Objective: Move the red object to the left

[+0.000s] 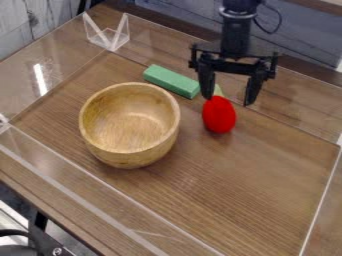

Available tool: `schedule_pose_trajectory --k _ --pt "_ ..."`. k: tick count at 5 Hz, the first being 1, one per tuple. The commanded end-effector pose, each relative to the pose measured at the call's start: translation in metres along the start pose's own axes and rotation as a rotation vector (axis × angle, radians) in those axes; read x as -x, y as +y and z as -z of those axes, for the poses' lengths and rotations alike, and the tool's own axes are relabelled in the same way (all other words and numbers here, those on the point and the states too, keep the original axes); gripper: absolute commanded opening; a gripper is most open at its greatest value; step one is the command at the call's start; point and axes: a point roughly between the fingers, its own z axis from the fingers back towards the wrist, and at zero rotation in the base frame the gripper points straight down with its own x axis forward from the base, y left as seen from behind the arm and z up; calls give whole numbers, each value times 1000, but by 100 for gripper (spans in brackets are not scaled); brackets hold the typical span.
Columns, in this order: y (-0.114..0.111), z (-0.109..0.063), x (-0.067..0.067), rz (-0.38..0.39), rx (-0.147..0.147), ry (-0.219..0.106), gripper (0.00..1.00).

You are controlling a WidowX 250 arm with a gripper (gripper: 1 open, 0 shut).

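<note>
The red object [219,115] is a small rounded red toy fruit with a pale stem top, resting on the wooden tabletop right of the wooden bowl [130,124]. My gripper [233,97] hangs just behind and above it, black fingers spread wide and pointing down, nothing between them. One fingertip stands near the fruit's stem side, the other off to the right; neither clearly touches the fruit.
A flat green block [173,80] lies behind the bowl, left of the gripper. Clear acrylic walls [40,70] ring the work area, with a folded clear piece [106,33] at the back left. Bare wood [254,190] lies in front and to the right.
</note>
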Motion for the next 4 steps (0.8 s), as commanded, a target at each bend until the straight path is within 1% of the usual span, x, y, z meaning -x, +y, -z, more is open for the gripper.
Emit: schedule_pose_trajectory --k 1,2,3,4 --pt "-2 -5 -7 -151 25 -71 100" --pt "4 4 -5 -289 30 -87 100" --pt "7 -8 -10 -283 47 -98 0" --pt "8 -21 -14 -268 56 -104 100"
